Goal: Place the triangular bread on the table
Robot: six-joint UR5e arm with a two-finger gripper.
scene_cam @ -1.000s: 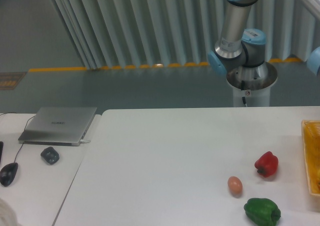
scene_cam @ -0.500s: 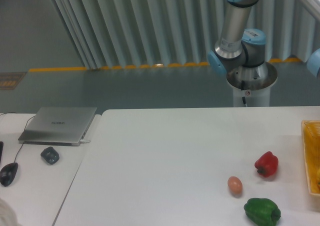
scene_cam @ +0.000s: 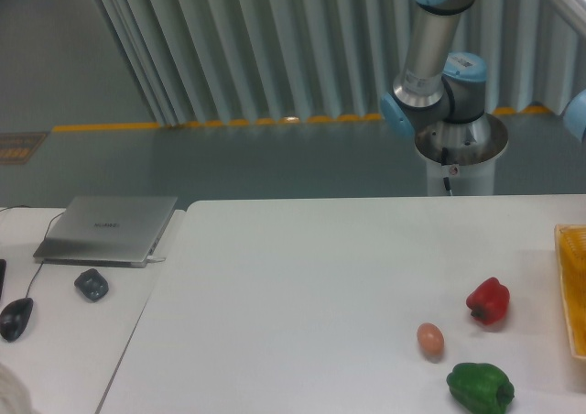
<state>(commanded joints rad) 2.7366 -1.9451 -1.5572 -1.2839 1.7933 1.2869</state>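
Note:
The triangular bread is out of view. The white table (scene_cam: 302, 295) fills the lower part of the camera view. Only the arm's base and lower joints (scene_cam: 438, 93) show behind the table's far edge, and the arm runs out of the frame at the top right. The gripper itself is out of the frame.
A red pepper (scene_cam: 488, 300), a small brownish-pink egg (scene_cam: 430, 339) and a green pepper (scene_cam: 481, 386) lie at the table's front right. A yellow basket (scene_cam: 574, 286) sits at the right edge. On the adjoining desk at left are a laptop (scene_cam: 108, 228), a dark object (scene_cam: 91, 284) and a mouse (scene_cam: 16, 319).
The visible strip of the yellow basket at the right edge has become slightly narrower. Nothing else has moved.

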